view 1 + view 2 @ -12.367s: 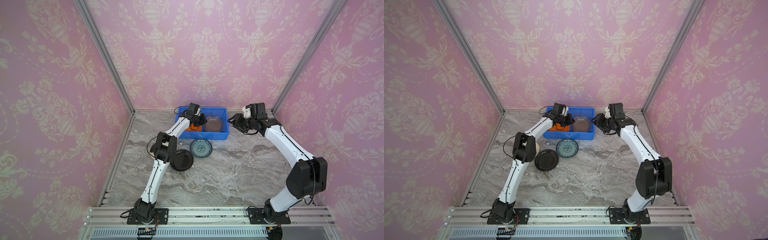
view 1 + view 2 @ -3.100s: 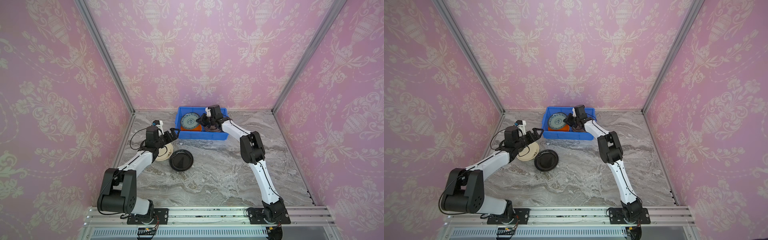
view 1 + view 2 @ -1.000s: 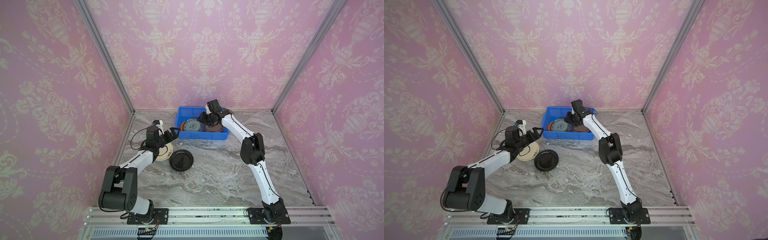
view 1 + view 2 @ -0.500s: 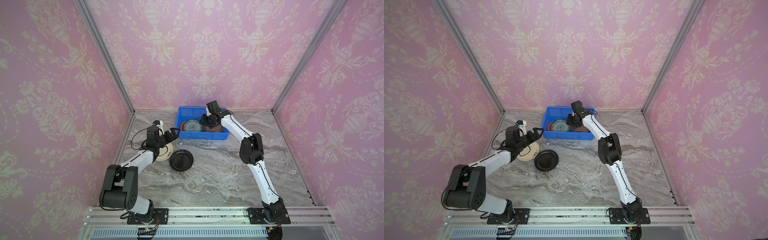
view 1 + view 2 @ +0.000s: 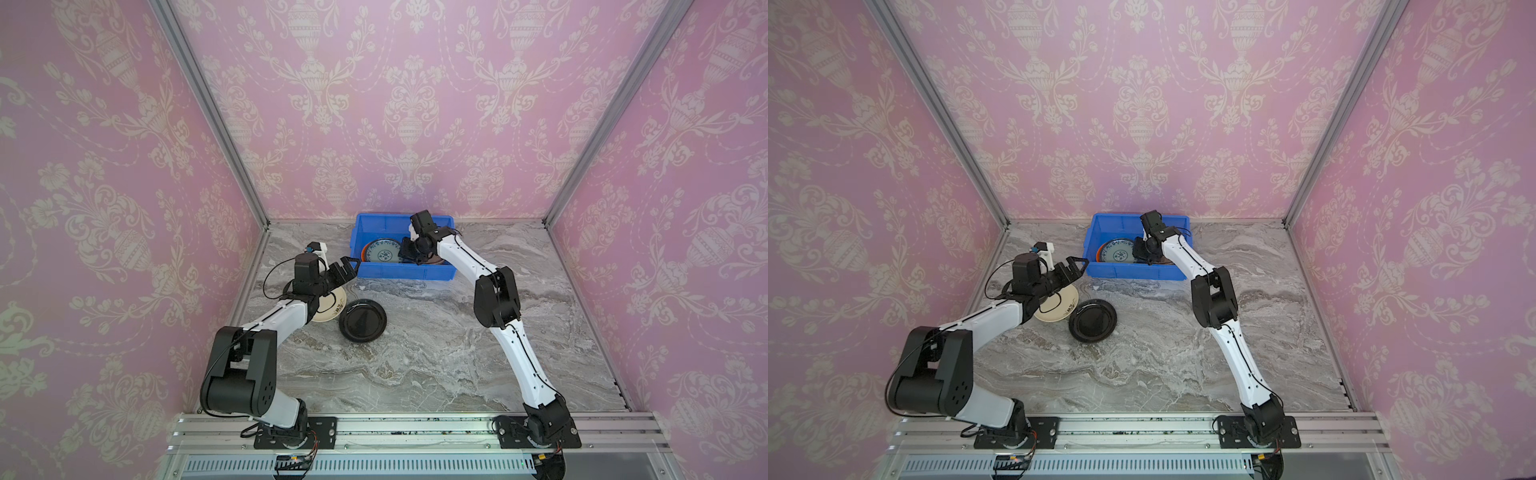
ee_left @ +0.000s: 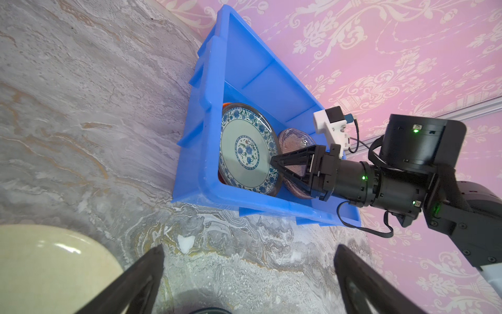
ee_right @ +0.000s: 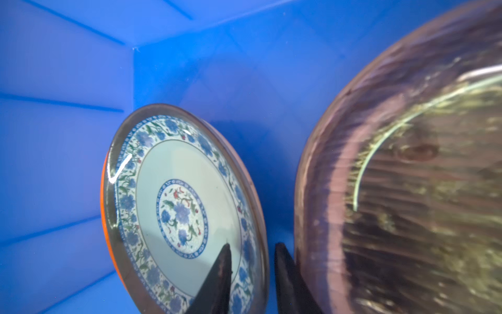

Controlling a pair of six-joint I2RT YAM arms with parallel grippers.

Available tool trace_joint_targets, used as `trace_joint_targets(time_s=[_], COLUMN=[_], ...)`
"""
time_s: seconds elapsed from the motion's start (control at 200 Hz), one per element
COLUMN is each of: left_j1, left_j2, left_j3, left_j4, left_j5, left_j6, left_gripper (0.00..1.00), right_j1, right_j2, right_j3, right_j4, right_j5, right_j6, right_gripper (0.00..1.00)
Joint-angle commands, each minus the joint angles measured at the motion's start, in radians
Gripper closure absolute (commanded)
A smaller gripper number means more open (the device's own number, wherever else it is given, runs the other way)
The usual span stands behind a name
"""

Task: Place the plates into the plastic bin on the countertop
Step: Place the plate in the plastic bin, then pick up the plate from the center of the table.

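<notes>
The blue plastic bin (image 5: 403, 272) (image 5: 1133, 272) stands at the back of the countertop (image 5: 436, 353). In it a teal-patterned plate (image 5: 382, 251) (image 7: 176, 195) lies on an orange plate (image 7: 102, 190), beside a brownish translucent plate (image 6: 296, 138) (image 7: 407, 190). My right gripper (image 5: 405, 253) (image 7: 252, 246) reaches into the bin, its jaws narrowly open astride the teal plate's rim. A cream plate (image 5: 332, 305) (image 6: 54, 271) and a black plate (image 5: 363, 321) (image 5: 1093, 320) lie on the countertop. My left gripper (image 5: 345, 270) (image 6: 248, 248) hovers wide open over the cream plate's far edge, holding nothing.
Pink patterned walls close in the back and both sides, right behind the bin. An aluminium rail (image 5: 415, 428) carrying both arm bases runs along the front. The left arm's elbow (image 5: 241, 374) stands over the front left of the countertop.
The teal plate, earlier on the countertop, now lies in the bin. Over the last second the right gripper's jaws have narrowed around its rim. The left arm, earlier over the bin, has moved left and opened its gripper.
</notes>
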Motion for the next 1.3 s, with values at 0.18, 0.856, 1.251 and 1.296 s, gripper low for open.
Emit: trace_joint_targets(time_s=[0.18,0.856,1.251,1.296], left_j1=[0.008,-0.054,-0.202,-0.207], left_j2=[0.007,-0.117,-0.451,-0.503], left_j3=[0.002,-0.068,-0.255,-0.289], left_j4=[-0.005,-0.108,-0.398,-0.409], left_j5=[0.015,-0.023,-0.112,-0.115], left_j6=[0.023,0.052,0.024,0.010], left_gripper=[0.01,0.01,0.01,0.01], right_j1=[0.010,0.006,0.153,0.174], right_j2=[-0.054,-0.641,-1.031,-1.033], right_j3=[-0.008,-0.549,-1.332,-1.370], right_j4=[0.021,0.217,0.610,0.633], right_j5=[0.024,-0.059,-0.311,-0.320], right_j6=[0.010,-0.090,0.030,0.042], right_gripper=[0.68,0.52,0.38,0.38])
